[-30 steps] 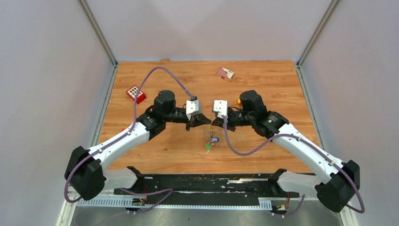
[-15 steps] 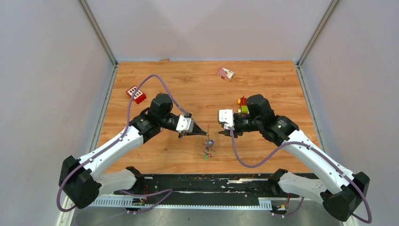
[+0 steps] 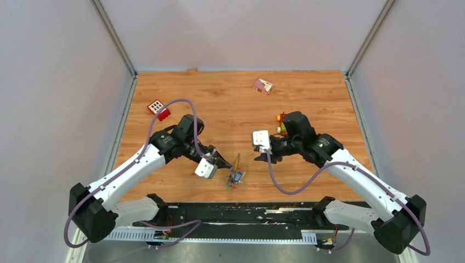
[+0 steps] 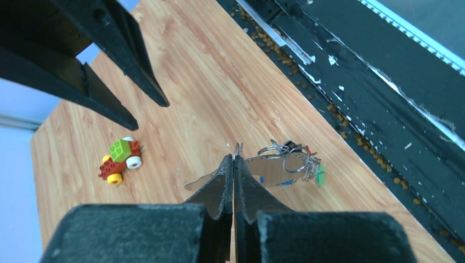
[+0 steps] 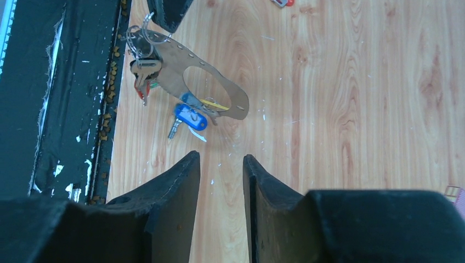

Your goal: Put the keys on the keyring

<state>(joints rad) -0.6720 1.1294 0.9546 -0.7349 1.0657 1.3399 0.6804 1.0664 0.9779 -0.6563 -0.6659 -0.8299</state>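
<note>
Two arms that met over the middle of the tabletop (image 3: pixel 219 104) a second ago now stand apart. The right arm (image 3: pixel 307 145) has let go and stayed near the middle of the overhead frame. Its jaws stand narrowly parted with nothing between them, pointing at the bunch from a little way off.

The left arm (image 3: pixel 164 148) has swung down toward the lower centre of that frame. Its jaws are pressed tight together on one end of the keyring (image 5: pixel 174 59), and the wrist view shows a small wire ring right at their tips.

So the load now hangs on the left side alone. The keyring hangs from the left jaws above the tabletop, close to the dark rail at the near edge. The keys (image 5: pixel 143 68) cluster at the end of it nearest the grip, with red and green showing among them. A blue key (image 5: pixel 190 117) lies just beside the far curve of the loop, and I cannot tell whether it is threaded on or only touching.

To my eye the release looks like the end of one threading move. The right side is now free for another key, and the blue one needs checking first. The toy brick stack (image 4: pixel 119 159) sits well apart, behind the right arm.
</note>
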